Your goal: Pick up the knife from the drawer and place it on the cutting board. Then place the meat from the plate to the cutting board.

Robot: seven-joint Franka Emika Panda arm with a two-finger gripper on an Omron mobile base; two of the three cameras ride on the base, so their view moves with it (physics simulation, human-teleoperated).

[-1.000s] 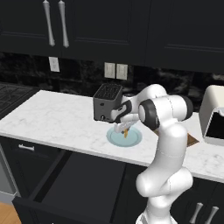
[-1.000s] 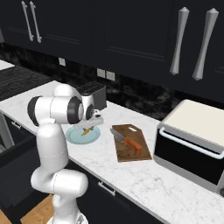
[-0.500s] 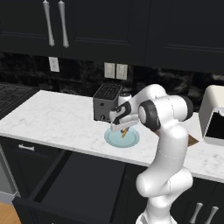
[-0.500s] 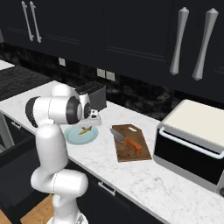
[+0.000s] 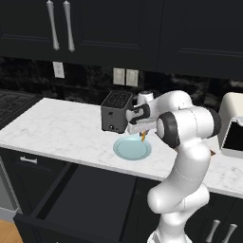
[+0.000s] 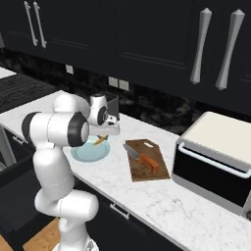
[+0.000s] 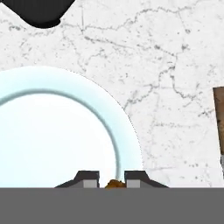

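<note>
Orange-brown meat (image 6: 100,140) hangs pinched in the nearly closed jaws of the gripper (image 5: 143,137), lifted clear above the right rim of the pale blue-green plate (image 5: 132,148), which sits on the white marble counter (image 5: 57,130) just in front of the black toaster (image 5: 115,112). The knife (image 6: 142,157) lies flat on the brown cutting board (image 6: 148,160), right of the plate, near the oven (image 6: 216,162); below the counter the drawer (image 5: 83,199) stands pulled open
</note>
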